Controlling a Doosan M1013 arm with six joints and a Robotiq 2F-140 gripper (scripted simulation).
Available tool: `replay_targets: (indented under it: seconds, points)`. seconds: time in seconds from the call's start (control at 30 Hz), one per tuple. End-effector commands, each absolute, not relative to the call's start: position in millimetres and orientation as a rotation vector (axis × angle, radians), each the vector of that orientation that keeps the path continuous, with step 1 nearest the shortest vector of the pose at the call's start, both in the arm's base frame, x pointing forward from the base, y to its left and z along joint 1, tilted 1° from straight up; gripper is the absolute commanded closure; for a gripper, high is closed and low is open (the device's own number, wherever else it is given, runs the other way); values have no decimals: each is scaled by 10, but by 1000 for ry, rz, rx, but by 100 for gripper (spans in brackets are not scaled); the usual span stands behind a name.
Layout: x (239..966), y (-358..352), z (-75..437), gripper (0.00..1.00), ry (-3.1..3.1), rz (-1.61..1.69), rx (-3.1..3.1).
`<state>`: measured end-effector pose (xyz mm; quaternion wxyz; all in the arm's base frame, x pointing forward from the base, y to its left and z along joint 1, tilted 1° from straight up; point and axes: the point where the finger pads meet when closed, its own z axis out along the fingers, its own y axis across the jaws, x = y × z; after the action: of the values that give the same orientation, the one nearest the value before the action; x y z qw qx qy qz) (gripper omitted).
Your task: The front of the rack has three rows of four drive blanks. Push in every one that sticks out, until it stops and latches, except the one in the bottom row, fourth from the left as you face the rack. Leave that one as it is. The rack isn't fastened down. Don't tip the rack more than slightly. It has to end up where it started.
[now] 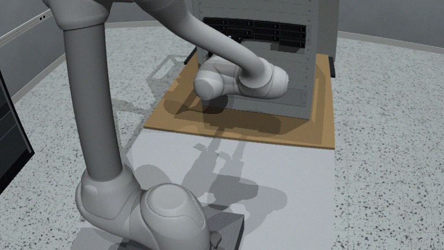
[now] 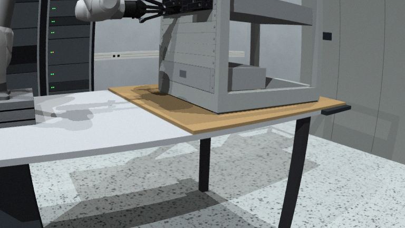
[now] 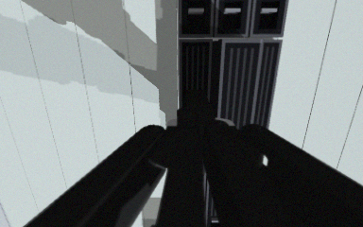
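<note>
The grey rack [image 1: 256, 47] stands on a tan board [image 1: 242, 126]. A black panel of drive blanks [image 1: 262, 32] sits high on its front, also seen in the exterior view [image 2: 188, 0]. My gripper [image 2: 162, 9] is shut and empty, with its fingertips against the left end of the panel, at about the bottom row. In the wrist view the shut fingers [image 3: 198, 115] touch a ribbed black blank [image 3: 196, 76] next to the panel's edge. In the top view my forearm [image 1: 225, 50] hides the gripper and the panel's lower left part. I cannot tell which blanks stick out.
The board lies on a white table [image 2: 89, 124] with black legs. My arm's base [image 1: 144, 214] stands at the table's near end. A dark server cabinet [image 2: 64, 34] stands behind the arm. Inside the open rack frame are a shelf [image 2: 268, 11] and a low box [image 2: 246, 77].
</note>
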<state>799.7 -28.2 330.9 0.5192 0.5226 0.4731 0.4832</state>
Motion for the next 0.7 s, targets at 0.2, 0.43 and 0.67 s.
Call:
replay_targets:
  seconds: [0.2,0.43,0.67]
  points:
    - [7643,-251,3316,90,1134,1160,1252]
    - [7285,-220,3313,90,1134,1160,1252]
    - [7213,-214,3313,90,1134,1160,1252]
